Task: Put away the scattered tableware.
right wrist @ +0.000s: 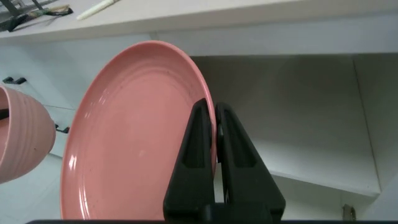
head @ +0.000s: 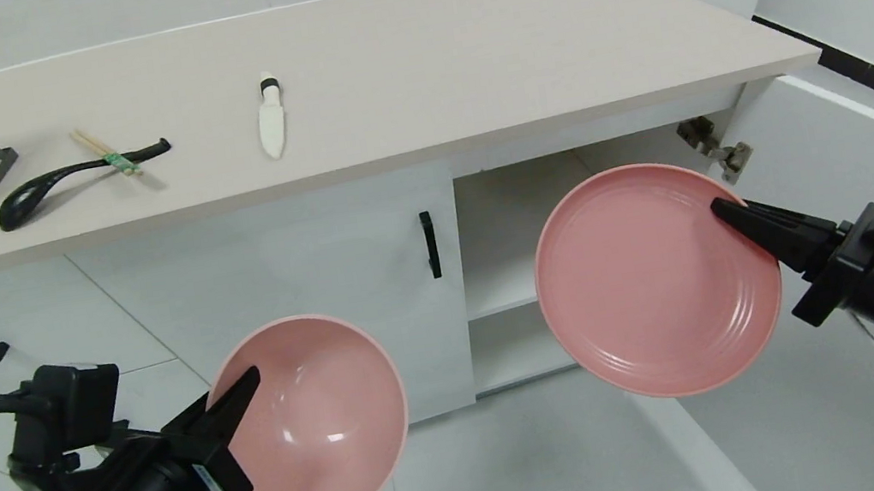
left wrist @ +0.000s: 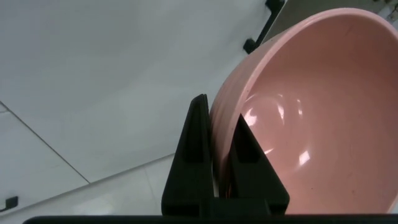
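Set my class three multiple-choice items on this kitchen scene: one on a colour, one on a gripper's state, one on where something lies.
1. What colour is the plate in the right gripper?
A white
B pink
C black

2. How is the left gripper?
A open, empty
B shut, empty
C shut on the rim of the bowl

3. Where does the white knife lie?
A in the bowl
B on the plate
C on the counter

Answers:
1 B, the held plate is pink all over.
2 C, it pinches the bowl's rim.
3 C, the knife lies flat on the counter.
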`<state>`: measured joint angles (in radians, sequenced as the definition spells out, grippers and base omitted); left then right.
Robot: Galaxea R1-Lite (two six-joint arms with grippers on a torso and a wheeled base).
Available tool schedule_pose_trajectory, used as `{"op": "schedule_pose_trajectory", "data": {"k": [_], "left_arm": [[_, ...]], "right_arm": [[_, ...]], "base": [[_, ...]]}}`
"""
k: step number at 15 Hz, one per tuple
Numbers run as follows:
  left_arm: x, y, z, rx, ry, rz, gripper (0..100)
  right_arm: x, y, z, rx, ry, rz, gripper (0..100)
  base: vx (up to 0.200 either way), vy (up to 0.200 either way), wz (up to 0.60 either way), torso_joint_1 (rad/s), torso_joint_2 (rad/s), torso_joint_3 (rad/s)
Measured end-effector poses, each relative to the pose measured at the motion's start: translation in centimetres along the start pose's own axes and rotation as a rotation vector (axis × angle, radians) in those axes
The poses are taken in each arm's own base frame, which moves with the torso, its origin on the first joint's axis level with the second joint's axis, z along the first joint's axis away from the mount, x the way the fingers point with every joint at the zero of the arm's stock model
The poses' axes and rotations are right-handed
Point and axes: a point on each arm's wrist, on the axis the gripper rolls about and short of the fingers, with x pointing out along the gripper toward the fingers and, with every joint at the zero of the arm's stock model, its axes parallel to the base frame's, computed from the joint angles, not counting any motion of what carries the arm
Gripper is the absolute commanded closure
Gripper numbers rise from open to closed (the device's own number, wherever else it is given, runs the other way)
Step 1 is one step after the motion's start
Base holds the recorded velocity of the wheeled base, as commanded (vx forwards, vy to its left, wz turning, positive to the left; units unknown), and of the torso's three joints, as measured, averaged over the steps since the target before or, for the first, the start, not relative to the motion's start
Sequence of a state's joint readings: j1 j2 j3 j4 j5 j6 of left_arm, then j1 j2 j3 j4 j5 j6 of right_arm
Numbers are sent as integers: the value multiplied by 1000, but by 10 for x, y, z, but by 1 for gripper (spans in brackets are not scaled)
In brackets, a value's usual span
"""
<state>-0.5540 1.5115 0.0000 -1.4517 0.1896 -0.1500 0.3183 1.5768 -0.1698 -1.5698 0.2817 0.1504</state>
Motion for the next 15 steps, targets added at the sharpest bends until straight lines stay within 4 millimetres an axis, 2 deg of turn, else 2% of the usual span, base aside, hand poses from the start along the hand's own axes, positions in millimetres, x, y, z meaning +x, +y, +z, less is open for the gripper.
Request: {"op": "schedule_pose_trajectory", "data": {"k": [8, 15], "left_arm": [[1, 0, -2, 2, 10, 2, 100], [1, 0, -2, 2, 11, 2, 100]], "right_arm": [[0, 0, 0, 1, 0, -1, 100], [1, 0, 1, -1, -3, -1, 100]], "base": [[0, 0, 0, -135, 431, 295], [0, 0, 0, -9, 41, 28]]}}
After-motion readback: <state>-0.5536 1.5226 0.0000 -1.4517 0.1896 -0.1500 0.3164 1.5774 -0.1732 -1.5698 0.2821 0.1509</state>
